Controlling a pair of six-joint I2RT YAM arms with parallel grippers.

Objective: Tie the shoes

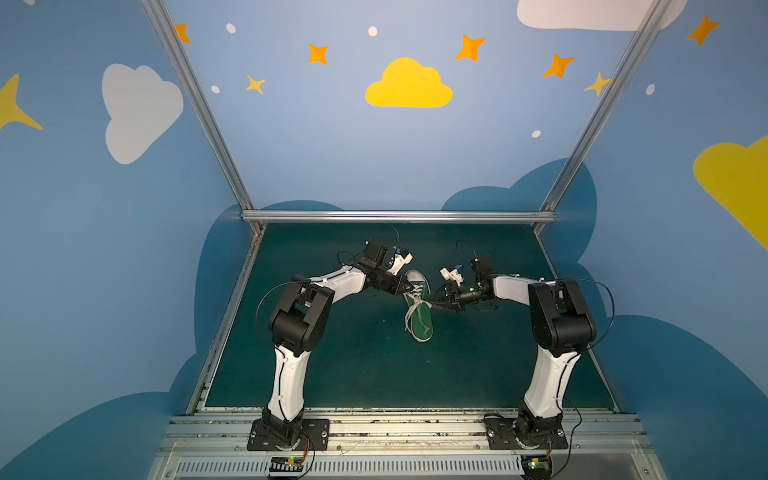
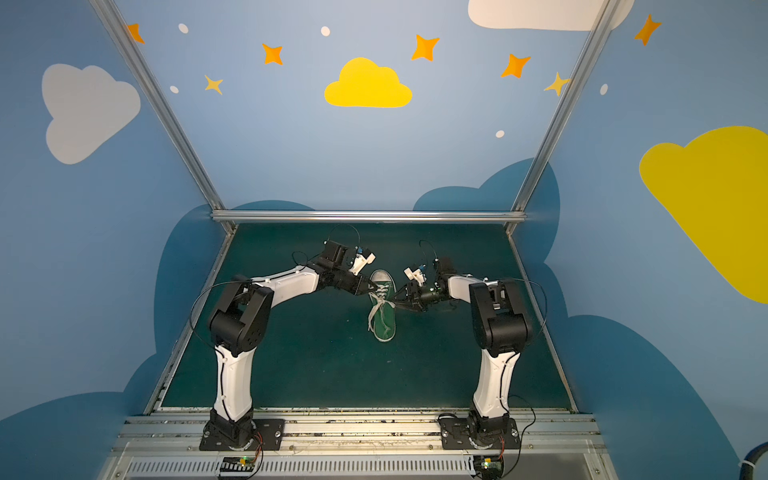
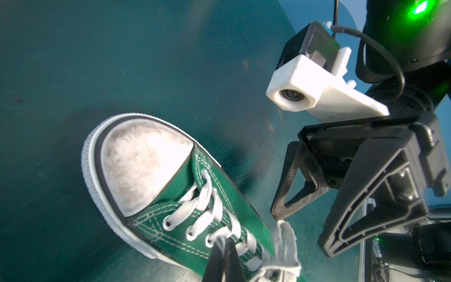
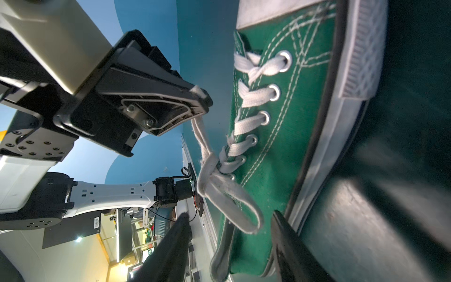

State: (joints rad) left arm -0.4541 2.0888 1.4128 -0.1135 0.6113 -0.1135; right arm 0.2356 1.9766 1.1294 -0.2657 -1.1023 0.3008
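Jaws at work on a half-tied shoe (image 1: 417, 305): left jaws shut on a lace strand, right jaws parted around a loop.

Green and low-topped, the shoe lies near the middle of the surface (image 1: 332, 374) between both arms, its white toe cap towards the back wall. The left jaws pinch one white strand (image 4: 201, 136), which runs fairly straight to the knot (image 4: 211, 163) at the top eyelets, probably to keep the crossing from slackening. The right jaws stand well apart and grip nothing, one on either side of the loose loop (image 4: 240, 196), placed, I judge, to close on it and draw the bow.
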